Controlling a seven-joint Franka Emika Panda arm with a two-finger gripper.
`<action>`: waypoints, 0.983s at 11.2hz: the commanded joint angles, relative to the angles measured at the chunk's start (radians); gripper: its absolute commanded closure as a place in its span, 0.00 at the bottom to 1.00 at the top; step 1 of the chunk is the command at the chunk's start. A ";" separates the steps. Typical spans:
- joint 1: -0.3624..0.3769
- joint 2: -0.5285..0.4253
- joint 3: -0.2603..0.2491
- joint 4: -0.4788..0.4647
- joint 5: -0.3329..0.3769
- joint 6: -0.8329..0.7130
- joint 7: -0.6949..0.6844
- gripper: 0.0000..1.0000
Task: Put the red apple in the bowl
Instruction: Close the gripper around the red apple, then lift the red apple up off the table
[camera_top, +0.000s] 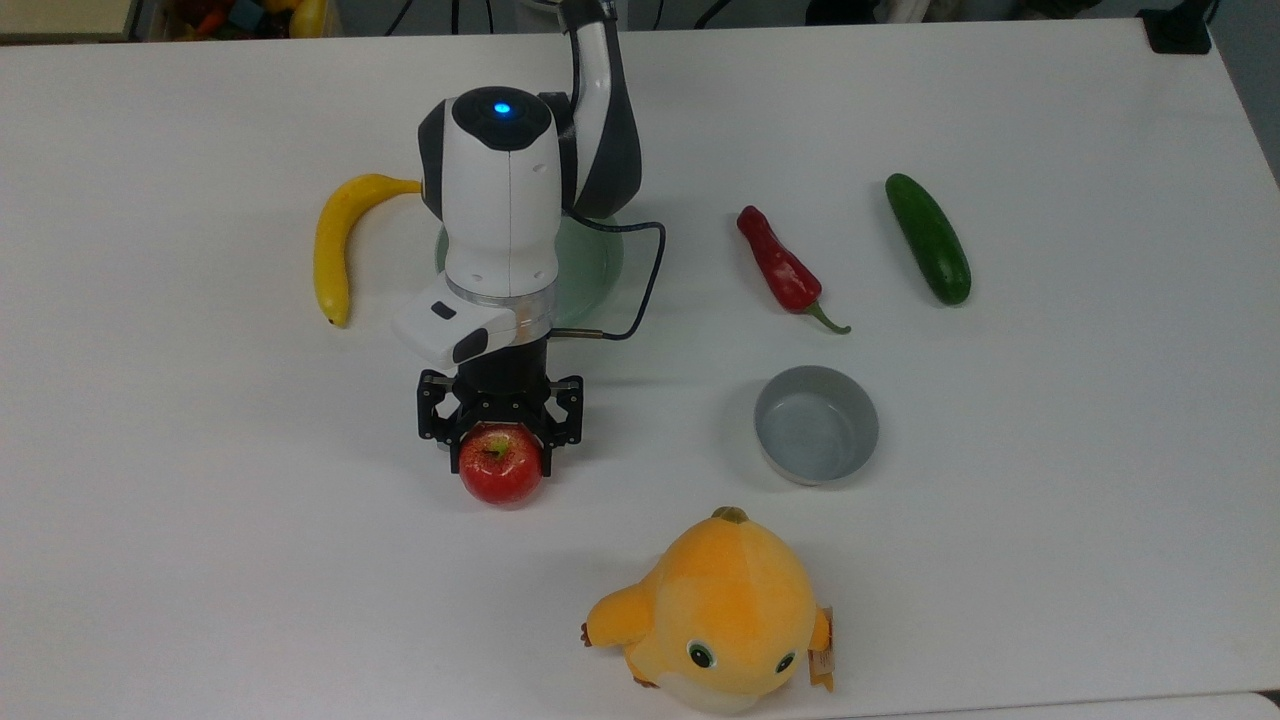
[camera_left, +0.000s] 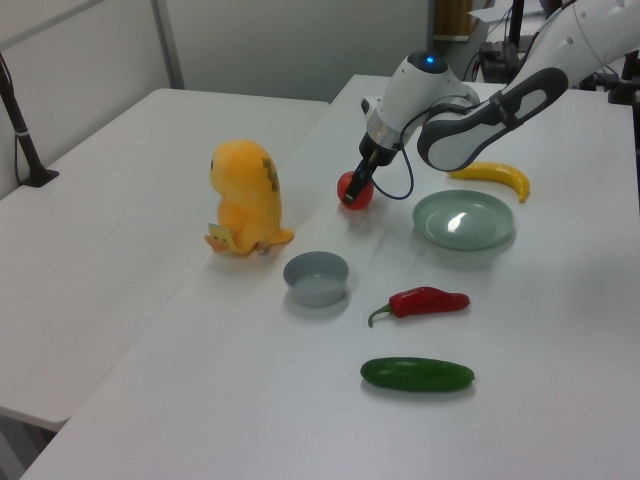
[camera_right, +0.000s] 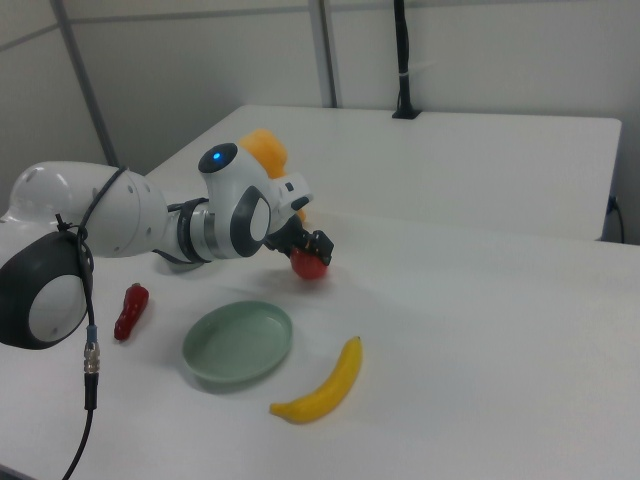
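The red apple (camera_top: 500, 470) rests on the white table (camera_top: 1050, 500), left of centre in the top view. My gripper (camera_top: 500, 448) is lowered over it, open, with one finger on each side of the fruit, close to its skin. The left view shows the apple (camera_left: 357, 188) under the gripper (camera_left: 352, 196), and the right view shows the apple (camera_right: 309, 265) below the gripper (camera_right: 312, 252). The grey bowl (camera_top: 762, 425) stands empty to the top view's right of the apple. It sits in front of the plush toy in the left view (camera_left: 292, 270).
A yellow plush toy (camera_top: 715, 610) sits near the front edge between apple and bowl. A red chili (camera_top: 785, 268) and a cucumber (camera_top: 928, 252) lie beyond the bowl. The pale green plate (camera_top: 595, 265) and a banana (camera_top: 332, 245) lie under and beside the arm.
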 joint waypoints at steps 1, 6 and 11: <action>-0.019 -0.031 0.031 -0.040 -0.022 0.015 0.027 0.88; -0.025 -0.133 0.034 -0.065 -0.008 -0.004 0.084 0.87; -0.010 -0.345 0.051 -0.074 0.066 -0.306 0.147 0.86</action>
